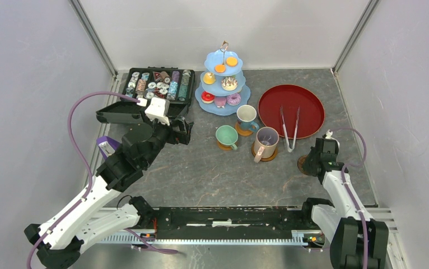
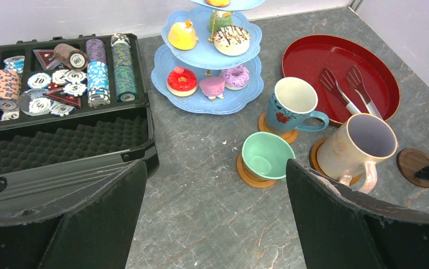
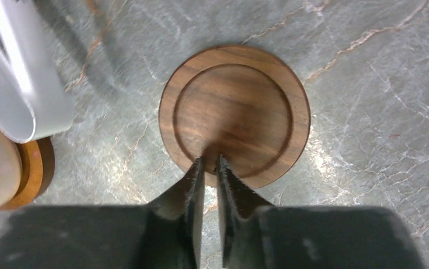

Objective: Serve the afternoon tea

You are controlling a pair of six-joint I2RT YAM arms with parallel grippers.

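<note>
A bare round brown coaster [image 3: 240, 106] lies flat on the table at the right [image 1: 302, 164]. My right gripper [image 3: 209, 159] hovers over its near edge, jaws a narrow slit apart with nothing between them. Three mugs stand on coasters: mint green [image 2: 265, 157], white-and-blue [image 2: 293, 101] and tall pink-purple [image 2: 360, 145]. Behind them the pale-blue three-tier stand [image 2: 201, 103] carries pastries, among them a red doughnut [image 2: 182, 80]. My left gripper [image 2: 215, 165] is wide open and empty, left of the mint mug, over bare table [image 1: 181, 130].
An open black case [image 1: 156, 84] of round chips sits back left, its lid under my left arm. A red tray [image 1: 307, 106] at the back right holds metal tongs [image 1: 289, 129], whose ends reach toward the bare coaster. Walls enclose three sides.
</note>
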